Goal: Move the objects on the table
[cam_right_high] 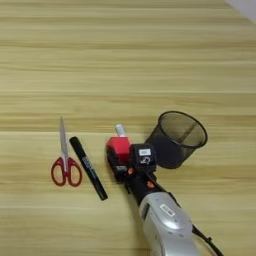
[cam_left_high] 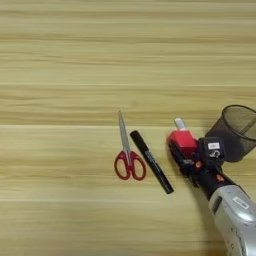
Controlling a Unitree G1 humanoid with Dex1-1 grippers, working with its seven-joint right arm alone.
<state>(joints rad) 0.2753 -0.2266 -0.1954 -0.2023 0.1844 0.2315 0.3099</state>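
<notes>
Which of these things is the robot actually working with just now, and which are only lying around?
In use now:
- right gripper, at the red cube
- white marker, its tip poking out beyond the cube

Lying untouched, though the job covers table objects generally:
- black marker
- red-handled scissors
- black mesh cup
- wooden table

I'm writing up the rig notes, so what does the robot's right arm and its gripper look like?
The right arm has a rounded silver forearm shell with a small white label on top. Ahead of it sits a black wrist section with orange dots and a white sticker bearing dark grey marks. The right gripper has black fingers. A thin dark cable trails beside the forearm.
</notes>
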